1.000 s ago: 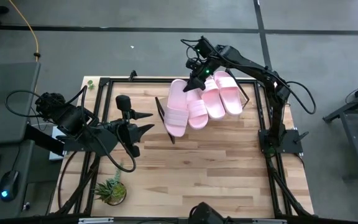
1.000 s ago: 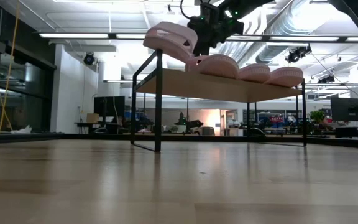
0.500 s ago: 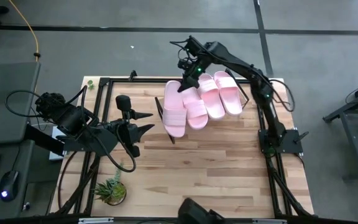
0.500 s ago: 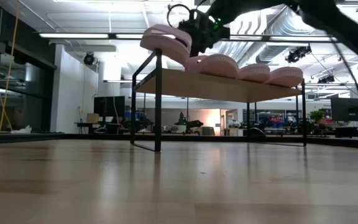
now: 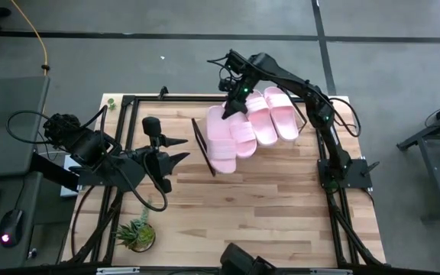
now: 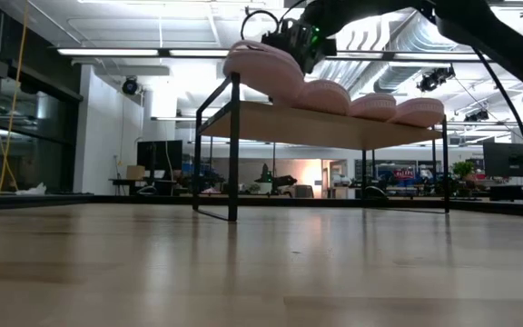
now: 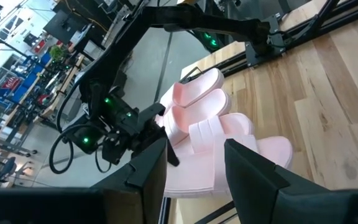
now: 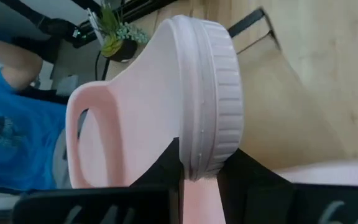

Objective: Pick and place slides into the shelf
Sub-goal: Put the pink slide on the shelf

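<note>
Last slide going onto the shelf's left end

Your right gripper pinches the heel rim of the fourth slide, which lies beside three others on the shelf and overlaps its neighbour; let go carelessly and it could slip off the slanted board. Your left gripper waits with fingers spread, well apart over the tabletop
</note>
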